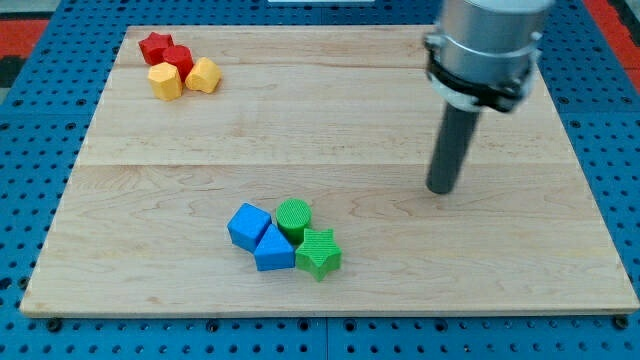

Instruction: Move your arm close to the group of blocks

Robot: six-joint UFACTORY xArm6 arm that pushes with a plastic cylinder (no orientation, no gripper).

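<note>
My tip rests on the wooden board at the view's right of centre. A group of blocks lies to its lower left: a blue cube, a blue triangular block, a green cylinder and a green star, all touching. The tip is apart from the group, well to the right of the green cylinder. A second group sits at the view's top left: a red star, a red cylinder-like block, a yellow block and a yellow hexagonal block.
The board lies on a blue perforated table. The arm's grey body hangs over the board's upper right.
</note>
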